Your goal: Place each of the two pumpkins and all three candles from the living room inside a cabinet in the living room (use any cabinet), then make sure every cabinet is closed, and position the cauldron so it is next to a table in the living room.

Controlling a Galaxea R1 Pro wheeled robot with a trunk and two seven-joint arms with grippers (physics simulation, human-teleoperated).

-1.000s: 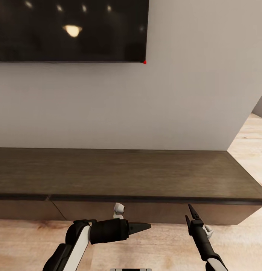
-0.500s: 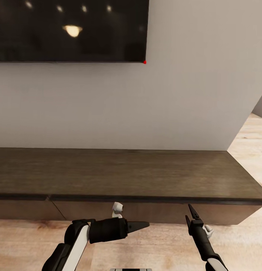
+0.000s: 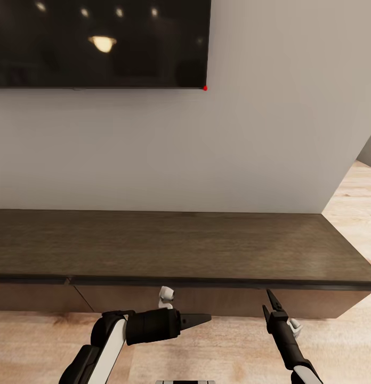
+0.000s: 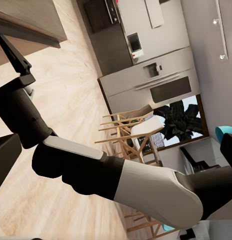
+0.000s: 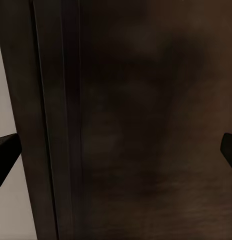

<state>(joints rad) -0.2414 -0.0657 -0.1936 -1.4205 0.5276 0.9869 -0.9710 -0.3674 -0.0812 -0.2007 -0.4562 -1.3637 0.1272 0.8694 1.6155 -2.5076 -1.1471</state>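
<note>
The cabinet [image 3: 180, 245] is a long, low dark wood unit under the wall, and its drawer fronts [image 3: 217, 301] are flush and shut. My left gripper [image 3: 199, 320] hangs just in front of it, pointing right, with its fingers spread open and nothing between them. My right gripper [image 3: 271, 301] points at the drawer front, close to it and open. In the right wrist view its fingertips [image 5: 6, 152] stand wide apart in front of the dark wood [image 5: 146, 125]. The pumpkins, candles, cauldron and table are out of view.
A black TV [image 3: 100, 42] hangs on the grey wall above the cabinet. Light wood floor [image 3: 233, 352] lies before it and continues past its right end [image 3: 361, 202]. Behind the right arm [image 4: 81, 170], the left wrist view takes in a far kitchen with a fridge [image 4: 156, 80] and wooden chairs [image 4: 131, 130].
My left gripper has drawn back a little to the left. Everything else is as before.
</note>
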